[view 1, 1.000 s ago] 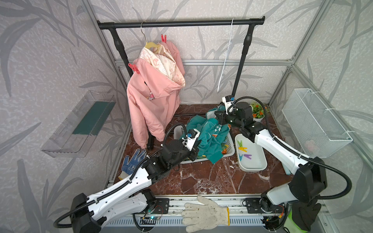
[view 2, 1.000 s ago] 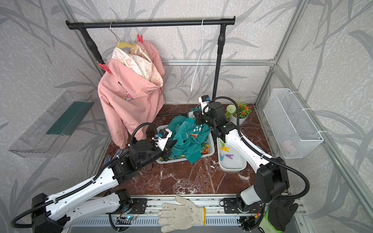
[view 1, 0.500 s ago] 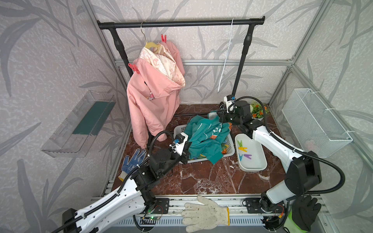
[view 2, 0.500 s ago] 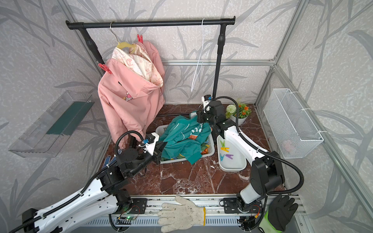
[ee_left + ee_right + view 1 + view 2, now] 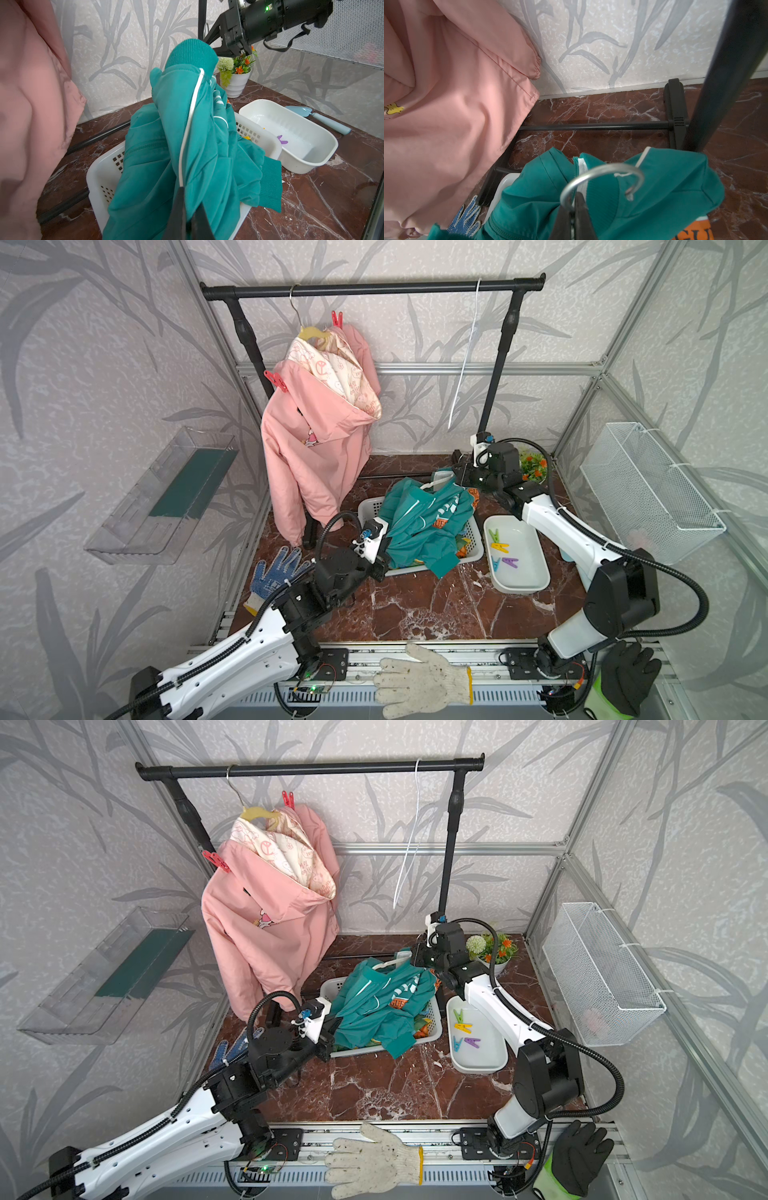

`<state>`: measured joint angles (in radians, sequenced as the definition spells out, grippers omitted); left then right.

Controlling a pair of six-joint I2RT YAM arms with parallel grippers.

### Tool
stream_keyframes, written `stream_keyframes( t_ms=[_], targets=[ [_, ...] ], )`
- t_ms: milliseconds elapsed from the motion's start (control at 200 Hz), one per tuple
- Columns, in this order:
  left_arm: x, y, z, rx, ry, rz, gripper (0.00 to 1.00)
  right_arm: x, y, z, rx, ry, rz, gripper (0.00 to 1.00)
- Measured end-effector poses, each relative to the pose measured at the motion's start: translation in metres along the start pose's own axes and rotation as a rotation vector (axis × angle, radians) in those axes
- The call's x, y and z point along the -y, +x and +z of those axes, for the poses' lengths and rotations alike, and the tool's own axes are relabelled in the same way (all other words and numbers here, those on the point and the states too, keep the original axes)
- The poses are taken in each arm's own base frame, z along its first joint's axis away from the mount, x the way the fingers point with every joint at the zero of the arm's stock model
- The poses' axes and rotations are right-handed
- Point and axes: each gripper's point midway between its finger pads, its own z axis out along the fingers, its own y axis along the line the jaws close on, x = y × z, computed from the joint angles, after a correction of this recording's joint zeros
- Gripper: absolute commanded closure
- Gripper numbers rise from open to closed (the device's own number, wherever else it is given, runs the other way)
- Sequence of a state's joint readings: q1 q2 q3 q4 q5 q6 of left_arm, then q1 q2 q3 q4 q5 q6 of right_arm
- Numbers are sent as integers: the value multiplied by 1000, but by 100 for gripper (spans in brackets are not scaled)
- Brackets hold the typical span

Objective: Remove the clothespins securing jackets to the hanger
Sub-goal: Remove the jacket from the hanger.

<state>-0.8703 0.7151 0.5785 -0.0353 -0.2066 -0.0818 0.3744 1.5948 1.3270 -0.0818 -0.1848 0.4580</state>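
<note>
The pink jacket (image 5: 320, 448) hangs from a yellow hanger (image 5: 309, 332) on the black rail. One red clothespin (image 5: 336, 319) sits at its top and another red clothespin (image 5: 275, 380) on its near shoulder. The teal jacket (image 5: 419, 514) is stretched above a white basket (image 5: 473, 545) between both arms. My left gripper (image 5: 191, 196) is shut on the teal jacket (image 5: 199, 128) by its white zip edge. My right gripper (image 5: 572, 204) is shut on the metal hook (image 5: 602, 178) of the hanger inside the teal jacket (image 5: 664, 187). Bits of orange fabric show under the teal.
A white tray (image 5: 528, 580) right of the basket holds several loose clothespins (image 5: 500, 547). An empty white hanger (image 5: 465, 360) hangs on the rail. A flower pot (image 5: 490, 957) stands at the back. A wire basket (image 5: 648, 489) hangs on the right wall. Gloves (image 5: 278, 572) lie at the front.
My left arm has drawn back toward the front left with the teal jacket in its grip, pulling the fabric out. The right gripper has shifted slightly back and stays on the hook.
</note>
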Motion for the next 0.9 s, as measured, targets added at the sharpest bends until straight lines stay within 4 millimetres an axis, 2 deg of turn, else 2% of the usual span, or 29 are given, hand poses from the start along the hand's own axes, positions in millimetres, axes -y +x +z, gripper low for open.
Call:
stream_keyframes(
  t_ms=[65,110,215,305,360,420,655,770,900],
  targets=[
    [0,-1,0,3,-2,0,98,0,0,0,-1,0,5,98],
    [0,0,0,-2,-3,3,85,0,1,0,-2,-2,8,98],
    [0,-4,3,-10,-9,8,73,1,0,0,1,3,16,98],
    [0,-14,3,5,-11,8,39,3,-1,0,4,6,25,99],
    [-1,-21,2,20,-21,10,29,3,-2,0,5,7,29,99],
    [-4,-30,0,39,-37,9,26,4,-2,0,5,7,33,99],
    [-4,-56,0,77,-43,8,26,3,-2,0,5,6,49,99],
    [5,-60,14,42,-20,17,27,3,-1,0,4,5,53,99],
    [14,-49,35,-31,10,36,29,1,-1,0,3,3,52,100]
  ],
)
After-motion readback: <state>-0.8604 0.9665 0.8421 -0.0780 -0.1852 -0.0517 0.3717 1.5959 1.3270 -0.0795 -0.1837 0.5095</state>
